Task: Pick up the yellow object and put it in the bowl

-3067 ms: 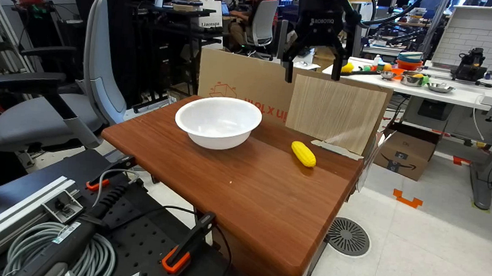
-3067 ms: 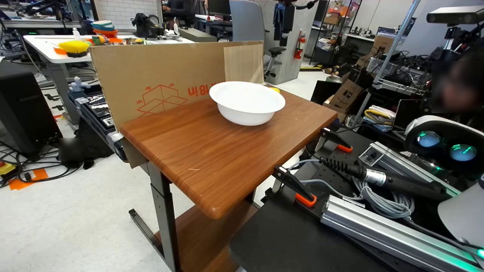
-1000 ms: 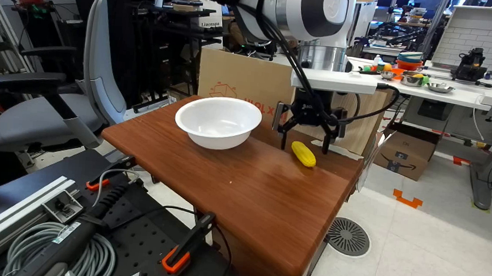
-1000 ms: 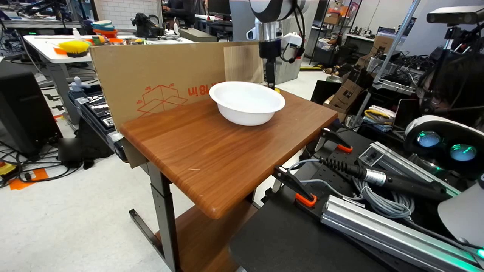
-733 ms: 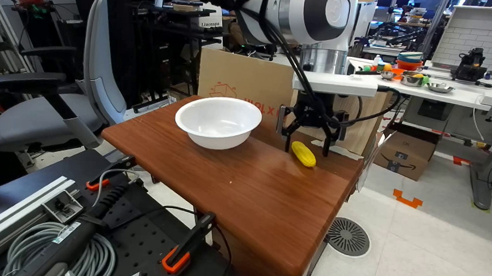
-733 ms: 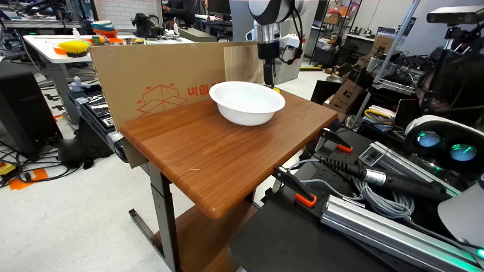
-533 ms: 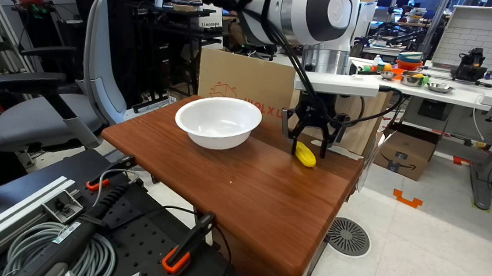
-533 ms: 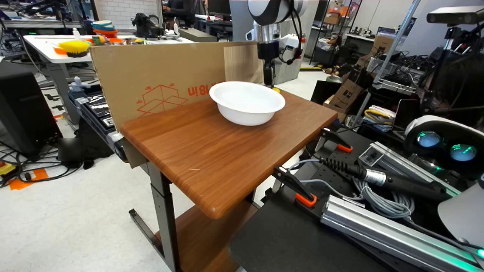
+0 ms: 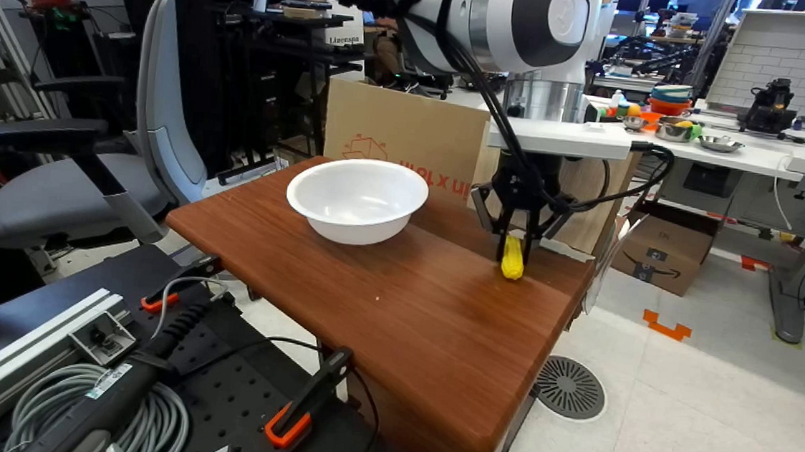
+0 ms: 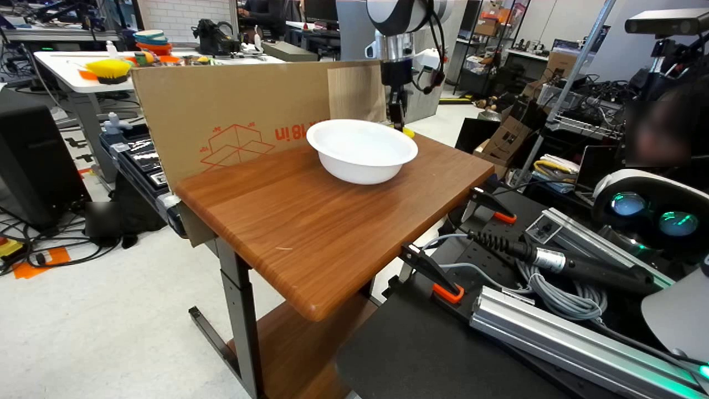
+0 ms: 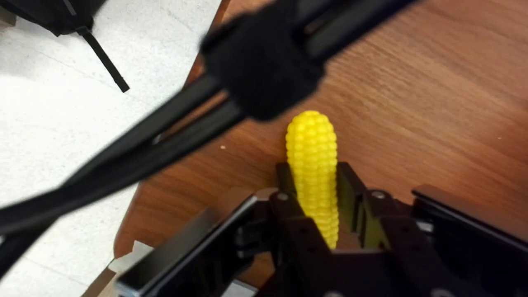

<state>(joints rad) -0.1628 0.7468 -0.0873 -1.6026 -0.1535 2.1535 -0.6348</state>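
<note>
- State of the pincer [image 9: 513, 258]: clamped on the corn [image 11: 312, 161]. In the wrist view two black fingers [image 11: 350, 185] bear on its long sides, one to each side.
- Attitude of the pincer: pointing down, tips low over the worktop [image 9: 395, 319].
- Position of the corn: lengthwise between the fingers. One end projects past their tips; the other runs back toward the base of the pincer. Colour bright yellow, surface kernelled. Whether the underside rests on the worktop: cannot tell.
- Position of the bowl [image 9: 353, 233]: upright on the worktop, to one side of the pincer and apart from it. White, round, rim flared. The corn lies outside it.
- Sight line: in an exterior view the bowl [image 10: 363, 169] stands in front of the pincer, and only a small part of the corn [image 10: 409, 133] shows past the rim.
- Behind the pincer: a wood-grained panel [image 9: 582, 229], upright, and cardboard [image 9: 410, 122] with red print.
- Above the pincer: the white and grey arm [image 9: 526, 20], visible in both exterior views.
- Past the tips of the pincer, in the wrist view: black cables [image 11: 123, 167], blurred, crossing diagonally.
- Well apart from the pincer: two black and orange clamps [image 9: 329, 378] at the worktop edge.
</note>
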